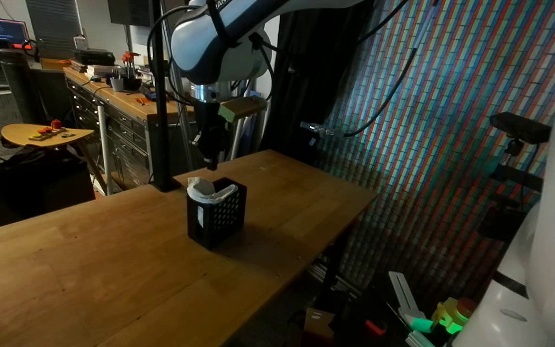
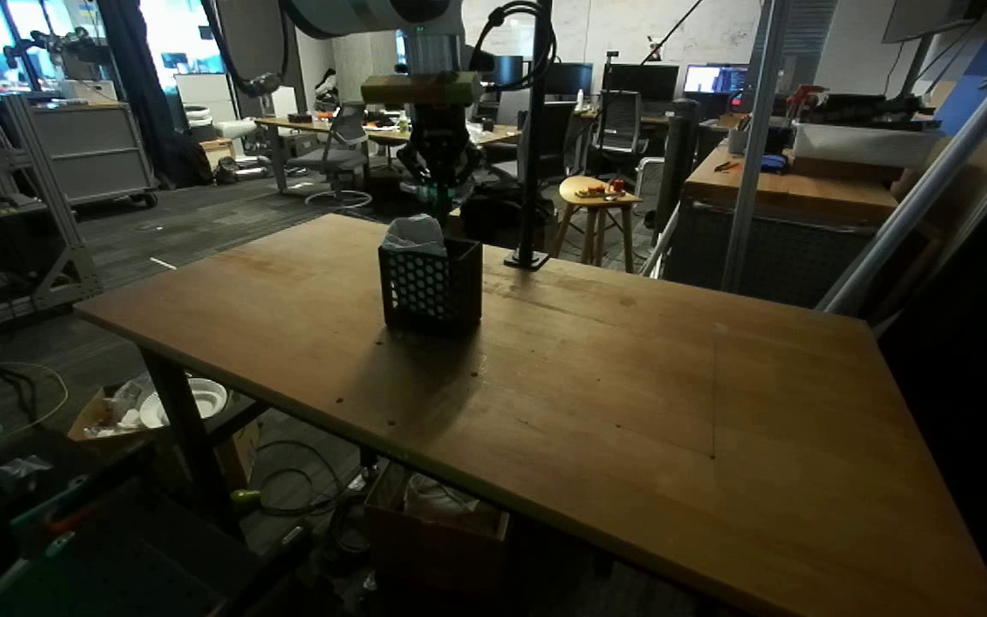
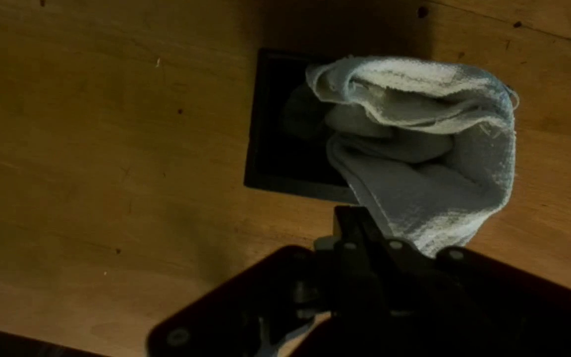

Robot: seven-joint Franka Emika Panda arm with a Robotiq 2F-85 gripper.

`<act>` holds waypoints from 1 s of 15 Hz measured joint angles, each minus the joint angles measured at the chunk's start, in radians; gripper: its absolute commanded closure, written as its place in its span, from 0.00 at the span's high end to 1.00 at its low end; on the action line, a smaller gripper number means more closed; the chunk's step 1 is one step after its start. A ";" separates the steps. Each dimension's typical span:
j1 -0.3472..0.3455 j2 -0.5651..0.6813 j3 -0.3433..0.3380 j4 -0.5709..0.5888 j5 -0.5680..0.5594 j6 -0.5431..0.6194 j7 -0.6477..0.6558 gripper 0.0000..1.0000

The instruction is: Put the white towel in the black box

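In an exterior view: one box (image 1: 219, 220), black, hole-patterned on one side, stood upright on the wooden bench (image 1: 113, 260); one towel (image 1: 202, 189), off-white and bunched, sat in the mouth of the box, part of it lying over the rim and part rising above it; one robot arm (image 1: 227, 50), pale, hung overhead, its jaws pointing down above the box and apart from the cloth; one post (image 1: 160, 103), black, rose from the far edge of the bench; behind were one drawer cabinet (image 1: 123, 126) and one stool (image 1: 17, 132) bearing small red and yellow pieces (image 1: 56, 124); to the right was one striped wall (image 1: 417, 159), multicoloured

In an exterior view: the upper folds of the towel (image 2: 414, 235) stood above one side of the rim; pale patches showed through the holes below it; one office chair (image 2: 324, 161), grey, stood beyond the bench; one plate (image 2: 212, 397), white, showed low down behind a leg of the bench

In the wrist view: the box (image 3: 300, 187), seen from above, was dark inside on the left; the towel (image 3: 434, 183) filled the right of the mouth in loose folds and spilled past the rim there; the jaws, black, stood together, their tips showing just beside an edge of the towel
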 measured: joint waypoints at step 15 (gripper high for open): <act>0.052 0.123 0.054 0.142 -0.002 0.045 -0.130 0.03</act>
